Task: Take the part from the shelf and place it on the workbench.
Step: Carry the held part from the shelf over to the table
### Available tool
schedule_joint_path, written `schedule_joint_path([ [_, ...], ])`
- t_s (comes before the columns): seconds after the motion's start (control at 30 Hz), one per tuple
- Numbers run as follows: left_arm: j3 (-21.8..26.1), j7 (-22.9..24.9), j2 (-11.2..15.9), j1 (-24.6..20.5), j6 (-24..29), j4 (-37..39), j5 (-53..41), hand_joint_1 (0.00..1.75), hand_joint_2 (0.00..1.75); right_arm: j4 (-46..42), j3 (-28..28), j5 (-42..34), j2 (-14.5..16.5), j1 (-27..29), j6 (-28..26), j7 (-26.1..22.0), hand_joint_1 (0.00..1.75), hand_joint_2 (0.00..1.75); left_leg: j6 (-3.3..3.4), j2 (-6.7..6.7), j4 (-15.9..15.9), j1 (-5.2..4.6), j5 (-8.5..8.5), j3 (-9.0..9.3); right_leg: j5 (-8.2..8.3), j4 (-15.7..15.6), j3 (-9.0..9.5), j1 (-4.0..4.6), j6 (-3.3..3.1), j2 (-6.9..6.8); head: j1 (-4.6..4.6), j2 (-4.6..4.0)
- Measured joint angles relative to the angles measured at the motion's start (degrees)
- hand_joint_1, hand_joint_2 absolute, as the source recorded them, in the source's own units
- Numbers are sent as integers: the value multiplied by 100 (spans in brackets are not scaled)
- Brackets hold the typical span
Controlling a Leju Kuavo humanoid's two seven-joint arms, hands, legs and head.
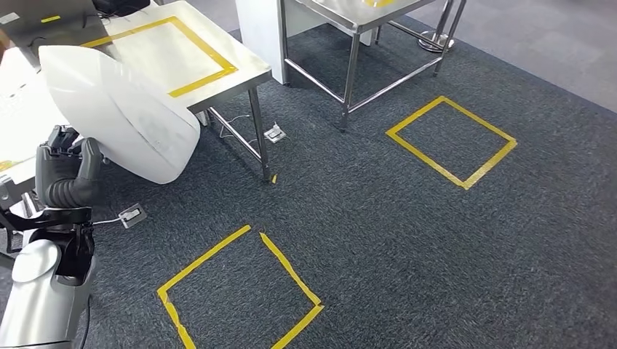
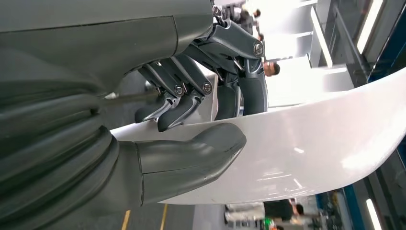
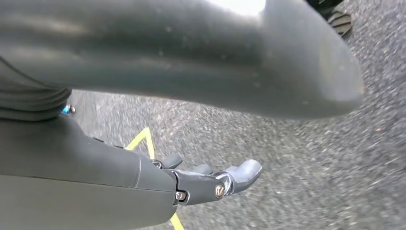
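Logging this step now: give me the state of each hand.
Left hand: holding the white part, thumb and fingers clamped on its edge.
Right hand: holding nothing, fingers apart over the carpet.

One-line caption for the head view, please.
Left hand grips a large white curved plastic part beside a steel workbench marked with a yellow tape rectangle, over dark grey carpet.

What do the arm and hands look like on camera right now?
The left arm has a glossy silver shell and a black cable. The left hand has a grey ribbed cover, a thick grey thumb and dark fingers with metal pins. The right hand looks the same.
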Motion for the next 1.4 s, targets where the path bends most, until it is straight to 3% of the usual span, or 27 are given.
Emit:
schedule_joint_path([
  [0.07,11,-15,69,1,13,0,1,175,175,1,0,10,-4,0,25,1,0,0,-76,-115,-13,3,33,-31,10,-226,97,12,-36,76,-2,0],
  [0.13,23,-30,156,22,18,-3,4,175,175,1,1,17,-10,-8,58,-1,0,0,-155,-178,-37,20,62,-58,46,-262,116,18,-107,-59,-1,0],
  [0.2,46,-44,254,48,21,-5,17,175,175,1,1,21,-19,-19,82,-5,0,0,-210,61,140,10,-63,-160,87,-312,144,6,-192,-178,-23,0],
  [0.27,63,-54,319,67,27,-4,41,175,175,1,1,26,-26,-11,84,-4,0,0,-243,368,755,1,-411,-438,98,-329,147,17,-243,-299,-49,0],
  [0.33,66,-56,360,90,32,8,61,175,175,1,1,37,-30,-2,69,3,0,0,-269,441,1412,8,-669,-724,89,-324,142,28,-264,-438,-51,0],
  [0.37,67,-55,385,99,32,17,67,175,175,1,1,43,-30,-4,60,8,0,0,-275,450,1507,9,-658,-754,83,-322,142,30,-266,-506,-52,0],
  [0.4,68,-55,409,101,32,25,71,175,175,1,1,47,-31,-9,52,9,0,0,-275,469,1373,9,-545,-669,75,-317,145,31,-262,-571,-52,0],
  [0.47,71,-56,449,85,32,32,76,175,175,1,1,50,-30,-21,45,10,0,0,-256,649,653,-8,-234,-269,44,-294,156,39,-233,-697,-54,0],
  [0.53,71,-65,471,57,32,34,100,175,175,1,1,48,-30,-29,37,18,0,0,-174,812,102,-40,-90,19,8,-262,160,71,-181,-808,-45,0],
  [0.57,71,-74,484,48,32,40,119,175,175,1,1,46,-30,-33,28,26,0,0,-128,823,19,-57,-97,50,-1,-257,163,89,-157,-861,-38,0],
  [0.63,71,-89,514,41,31,61,160,175,175,1,0,36,-28,-51,6,51,0,0,-44,691,8,-56,-71,30,-8,-266,181,98,-106,-954,-29,0],
  [0.67,71,-95,527,32,31,70,173,175,175,1,-1,28,-27,-64,-5,61,0,0,-13,635,0,-44,-56,25,-38,-243,182,91,-69,-909,-27,0],
  [0.73,69,-104,538,-16,23,93,193,175,175,1,-1,14,-22,-86,-19,71,0,0,43,528,-18,-11,-29,20,-236,48,54,62,12,-646,-15,0],
  [0.8,57,-115,532,-83,11,146,219,175,175,1,-2,9,-18,-89,-22,71,0,0,73,419,-20,0,-15,1,-553,717,-280,42,54,-393,1,0],
  [0.83,50,-121,529,-107,7,180,233,175,175,1,-2,8,-18,-80,-22,69,0,0,81,371,-19,0,-11,-7,-657,1039,-447,38,58,-348,4,0],
  [0.87,43,-127,528,-121,5,213,247,175,175,1,-2,8,-17,-69,-21,66,0,0,83,322,-18,0,-8,-11,-662,1208,-547,38,53,-328,5,0],
  [0.9,40,-133,529,-128,4,238,258,175,175,1,-2,6,-16,-60,-21,62,0,0,82,278,-16,0,-6,-12,-562,1170,-548,38,41,-318,5,0],
  [0.93,39,-137,533,-132,4,255,272,175,175,1,-2,0,-16,-55,-20,53,0,0,78,242,-12,0,-3,-11,-375,918,-441,37,23,-308,6,0],
  [0.97,38,-142,539,-139,3,267,287,175,175,1,-2,-12,-16,-57,-20,41,0,0,69,206,-8,1,0,-10,-173,541,-273,36,1,-279,7,0],
  [1.03,38,-153,569,-155,4,279,322,175,175,1,-3,-42,-16,-71,-21,15,0,0,21,157,6,-14,8,-26,45,-79,1,45,-37,-200,6,0],
  [1.1,31,-165,612,-158,10,283,356,175,175,2,-4,-56,-11,-73,-23,3,0,0,-7,138,13,-31,5,-42,59,-256,60,48,-49,-160,4,0],
  [1.2,18,-180,669,-148,16,284,379,175,175,3,-9,-59,2,-61,-32,3,0,0,19,152,-24,-23,20,-26,81,-267,55,58,-61,-166,1,0],
  [1.4,9,-192,713,-147,22,284,387,175,175,3,-15,-59,2,-60,-39,7,0,0,-61,157,-96,-17,63,11,88,-264,52,69,-119,-163,2,0],
])
